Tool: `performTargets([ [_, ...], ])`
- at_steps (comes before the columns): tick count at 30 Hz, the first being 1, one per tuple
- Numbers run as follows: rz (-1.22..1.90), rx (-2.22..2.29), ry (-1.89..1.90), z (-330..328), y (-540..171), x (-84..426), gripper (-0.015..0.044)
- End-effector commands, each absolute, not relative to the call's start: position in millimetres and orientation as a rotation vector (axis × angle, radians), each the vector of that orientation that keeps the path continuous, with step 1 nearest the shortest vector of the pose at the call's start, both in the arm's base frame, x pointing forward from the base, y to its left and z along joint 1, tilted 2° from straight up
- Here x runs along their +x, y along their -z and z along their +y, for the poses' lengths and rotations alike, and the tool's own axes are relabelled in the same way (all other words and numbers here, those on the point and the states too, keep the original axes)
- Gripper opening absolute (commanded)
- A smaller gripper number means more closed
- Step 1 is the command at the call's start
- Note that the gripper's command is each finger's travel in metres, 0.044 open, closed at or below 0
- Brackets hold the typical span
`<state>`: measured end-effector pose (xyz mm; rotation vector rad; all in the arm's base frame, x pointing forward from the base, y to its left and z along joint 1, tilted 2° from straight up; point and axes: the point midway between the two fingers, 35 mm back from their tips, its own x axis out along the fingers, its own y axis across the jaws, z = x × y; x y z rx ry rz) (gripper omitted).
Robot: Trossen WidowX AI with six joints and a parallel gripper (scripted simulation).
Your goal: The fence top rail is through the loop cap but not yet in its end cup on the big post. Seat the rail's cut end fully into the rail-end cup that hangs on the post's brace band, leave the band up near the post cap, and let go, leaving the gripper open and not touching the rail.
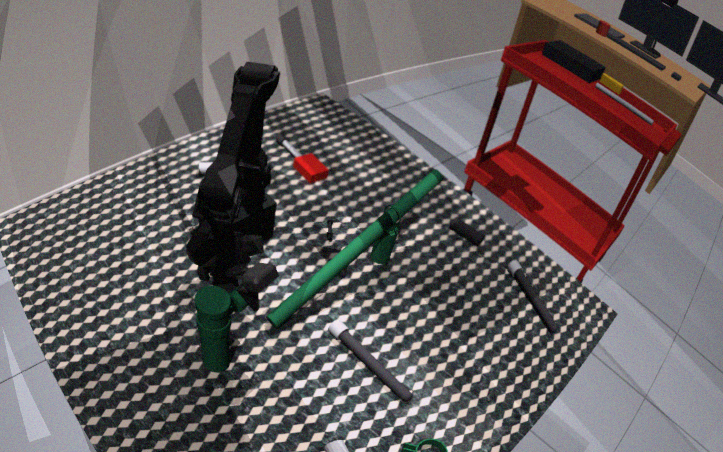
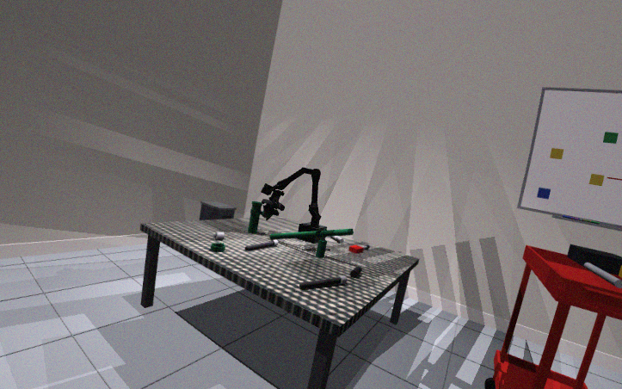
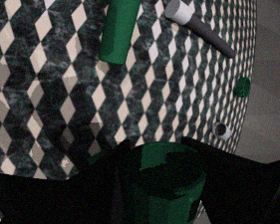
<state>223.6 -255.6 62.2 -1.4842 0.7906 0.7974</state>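
Claw is gripping the green cup beside the big post; rail is lying thru the loop on the small post, cut end still apart from cup, so seating + release are remaining. Dark tube w/ white end is lying nr the rail, prob not blocking; red block is sitting well off
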Motion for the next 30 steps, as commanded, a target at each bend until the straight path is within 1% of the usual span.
performTargets([
  [1, 0.817, -1.465, -0.769, -255, -61, 227, 0.0000],
  [19, 0.900, -1.389, -0.658, -256, -62, 240, 0.0000],
  [30, 0.884, -1.405, -0.680, -255, -62, 237, 0.0000],
])
